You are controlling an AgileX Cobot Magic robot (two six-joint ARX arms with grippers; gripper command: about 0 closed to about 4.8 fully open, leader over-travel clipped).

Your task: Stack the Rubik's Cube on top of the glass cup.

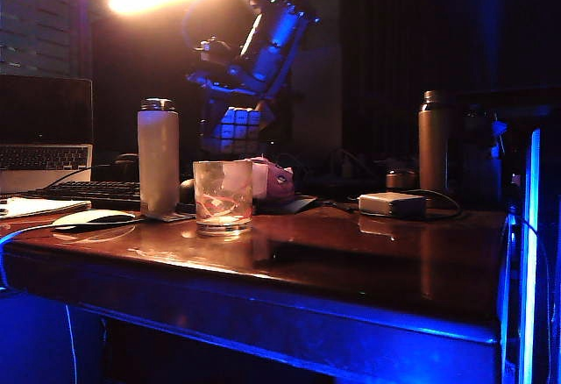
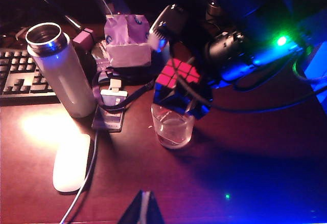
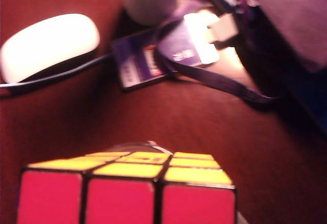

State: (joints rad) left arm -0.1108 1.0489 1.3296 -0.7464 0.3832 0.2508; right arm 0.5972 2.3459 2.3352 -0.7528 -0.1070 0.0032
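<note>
I see the wooden table (image 1: 368,252) first, dim and lit blue along its edge. Over it my right arm (image 1: 263,42) reaches down from above, elbow high, wrist bent toward the near side. The right gripper (image 2: 180,87) is clamped on the Rubik's Cube (image 2: 176,75), its fingers pressed on opposite faces, so the cube sits between them and fills the low part of the right wrist view (image 3: 127,188). Directly below the fingers stands the glass cup (image 1: 223,196), upright on the table; in the exterior view the cube hangs above and a little behind its rim, not touching it, and from the left wrist view the cube overlaps the cup's far rim.

The left gripper (image 2: 143,209) shows only as a dark tip at the picture's edge, hovering well apart from the cup; its fingers are together, with nothing between them.

Beside the cup stands the white bottle (image 1: 158,160), with the white mouse (image 2: 71,161) nearer the left fingers.
</note>
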